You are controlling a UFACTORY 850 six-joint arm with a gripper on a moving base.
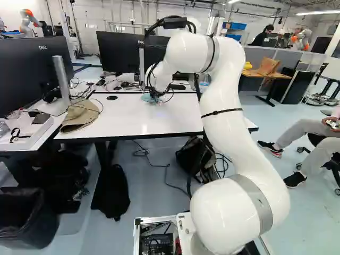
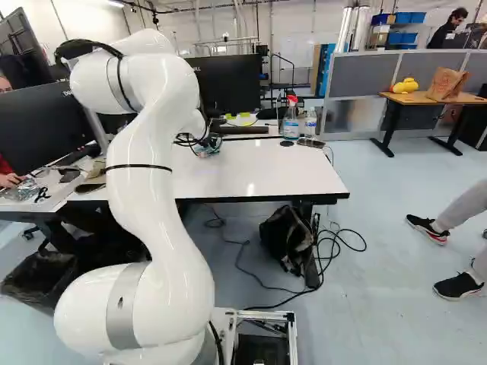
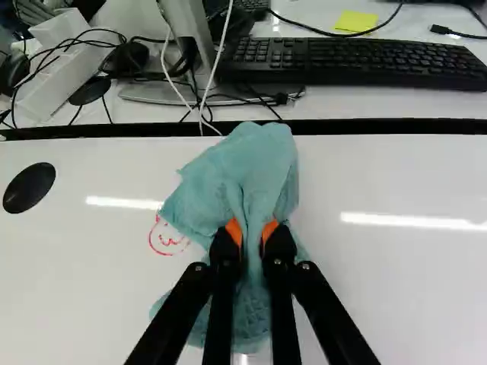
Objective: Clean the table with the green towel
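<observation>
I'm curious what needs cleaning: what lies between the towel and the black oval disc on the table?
A red scribbled face, right beside the towel; from there to the disc, the wrist view shows bare white tabletop with glare.

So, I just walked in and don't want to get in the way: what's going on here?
The robot arm has the green towel pinched in its gripper, down at the white table, apparently to clean it. A red drawn face on the tabletop, right at the towel's edge, is not wiped away.

In the right base view, tabletop [image 2: 266, 171] right of the arm [image 2: 156, 144] lies open; bottles [image 2: 291, 123] (seemingly two) block its far corner.
</observation>
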